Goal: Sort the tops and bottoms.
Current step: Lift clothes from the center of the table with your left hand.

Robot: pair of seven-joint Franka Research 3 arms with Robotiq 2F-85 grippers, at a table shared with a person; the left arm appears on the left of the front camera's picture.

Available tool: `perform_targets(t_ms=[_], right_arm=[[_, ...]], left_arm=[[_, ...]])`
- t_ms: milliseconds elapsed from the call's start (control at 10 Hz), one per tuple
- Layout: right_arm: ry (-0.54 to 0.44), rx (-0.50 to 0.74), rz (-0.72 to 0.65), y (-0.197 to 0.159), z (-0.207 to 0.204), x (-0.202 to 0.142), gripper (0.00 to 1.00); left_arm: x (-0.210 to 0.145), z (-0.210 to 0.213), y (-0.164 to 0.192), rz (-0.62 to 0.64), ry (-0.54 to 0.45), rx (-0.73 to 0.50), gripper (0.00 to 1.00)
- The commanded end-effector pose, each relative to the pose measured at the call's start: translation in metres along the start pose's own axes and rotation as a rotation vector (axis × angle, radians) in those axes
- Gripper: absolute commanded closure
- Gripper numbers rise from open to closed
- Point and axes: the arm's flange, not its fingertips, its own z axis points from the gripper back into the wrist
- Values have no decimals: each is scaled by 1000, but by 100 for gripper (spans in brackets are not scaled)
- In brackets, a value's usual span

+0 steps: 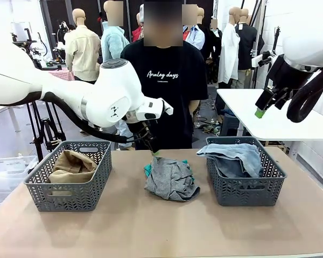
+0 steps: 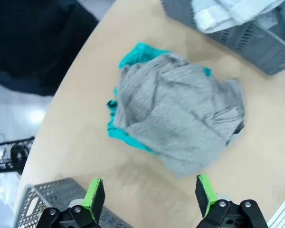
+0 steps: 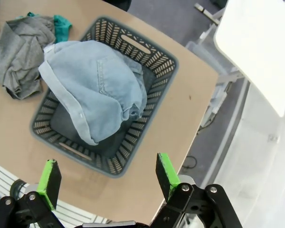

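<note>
— Left basket (image 1: 70, 200), nearest at 8 o'clock: what's inside?
— Tan khaki top (image 1: 72, 165). Right basket (image 1: 246, 192), at 4 o'clock, holds the denim bottoms (image 1: 234, 156).
— And the tees?
— Grey tee (image 1: 171, 180) is heaped mid-worktop (image 1: 151, 231), with the teal tee (image 1: 147, 170) peeking from under it at 10 o'clock. Left pincer (image 2: 149, 189) hangs above them, jaws wide, empty. Right pincer (image 3: 107, 170) is high at 2 o'clock, likewise wide and empty.

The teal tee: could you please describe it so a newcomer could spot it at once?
On the table, look between the left basket and the right basket. The teal tee is the bright layer peeking from under the crumpled grey tee there.
</note>
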Motion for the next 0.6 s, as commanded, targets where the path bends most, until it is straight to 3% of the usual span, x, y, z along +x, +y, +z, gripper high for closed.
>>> perform_targets(t_ms=[0, 200, 400, 500], right_arm=[[11, -22, -11, 1, -1, 0, 0], [11, -22, -11, 1, -1, 0, 0], [11, -22, -11, 1, -1, 0, 0], [11, -22, -11, 1, -1, 0, 0]], left_arm=[[4, 1, -10, -21, -30, -26, 0], [-1, 0, 4, 4, 3, 5, 0], [16, 16, -20, 7, -42, 7, 0], [34, -5, -23, 10, 28, 7, 0]])
